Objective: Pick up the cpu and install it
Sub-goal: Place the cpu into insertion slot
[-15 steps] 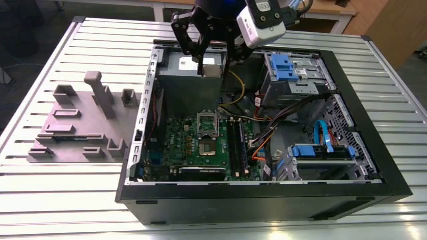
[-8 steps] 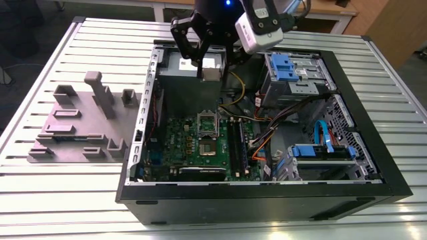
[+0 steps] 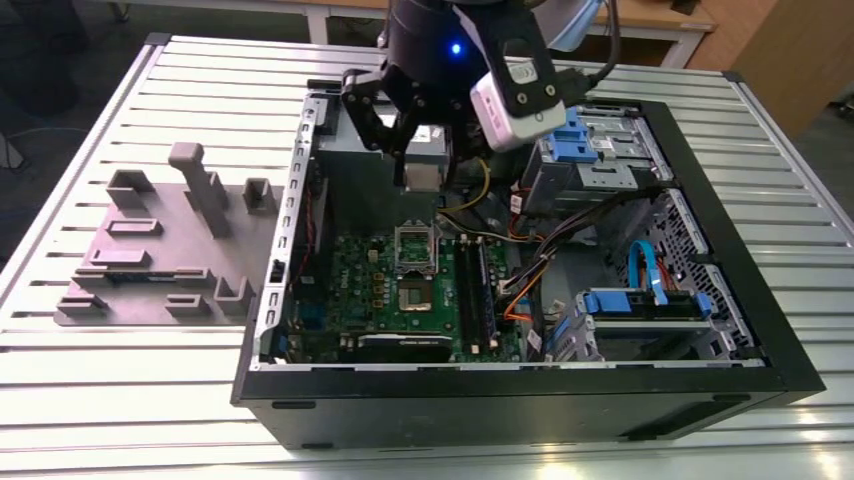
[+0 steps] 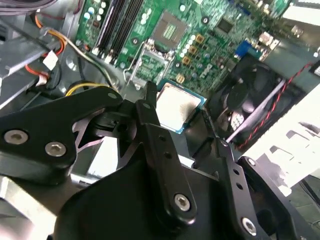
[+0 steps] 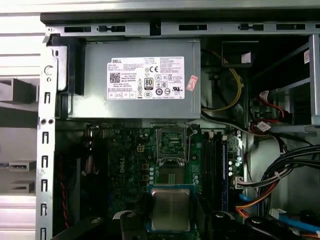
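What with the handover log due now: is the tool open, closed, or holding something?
Tool: closed on the cpu, held above the motherboard.

In the second wrist view the hand (image 4: 177, 114) covers two sides of the cpu (image 4: 175, 102)

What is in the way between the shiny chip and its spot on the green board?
Nothing that I can see. The gripper holds the cpu over the board. The socket lies open with its lid tipped up, and no cable crosses it.
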`<action>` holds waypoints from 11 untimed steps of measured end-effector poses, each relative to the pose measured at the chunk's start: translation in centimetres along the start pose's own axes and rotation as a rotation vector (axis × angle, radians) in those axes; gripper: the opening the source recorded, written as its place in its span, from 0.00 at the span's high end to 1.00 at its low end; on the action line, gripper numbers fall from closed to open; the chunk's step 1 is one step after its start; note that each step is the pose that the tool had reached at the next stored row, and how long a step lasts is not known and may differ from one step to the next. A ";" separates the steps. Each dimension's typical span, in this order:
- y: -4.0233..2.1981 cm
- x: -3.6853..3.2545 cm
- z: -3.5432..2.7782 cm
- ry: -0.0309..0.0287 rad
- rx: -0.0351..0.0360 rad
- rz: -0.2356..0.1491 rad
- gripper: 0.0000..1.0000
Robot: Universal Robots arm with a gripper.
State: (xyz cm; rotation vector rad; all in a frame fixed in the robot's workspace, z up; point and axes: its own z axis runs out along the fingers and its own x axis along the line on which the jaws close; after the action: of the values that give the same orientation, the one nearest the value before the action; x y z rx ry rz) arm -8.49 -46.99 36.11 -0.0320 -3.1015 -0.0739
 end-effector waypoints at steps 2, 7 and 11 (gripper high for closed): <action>-0.54 -0.02 0.21 -0.0001 0.0001 0.001 0.53; -0.87 -0.03 0.29 -0.0001 0.0000 0.003 0.53; -0.88 -0.03 0.29 -0.0002 -0.0001 0.004 0.53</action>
State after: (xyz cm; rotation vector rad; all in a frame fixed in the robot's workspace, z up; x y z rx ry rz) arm -8.49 -47.85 35.78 -0.0382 -3.1016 -0.0740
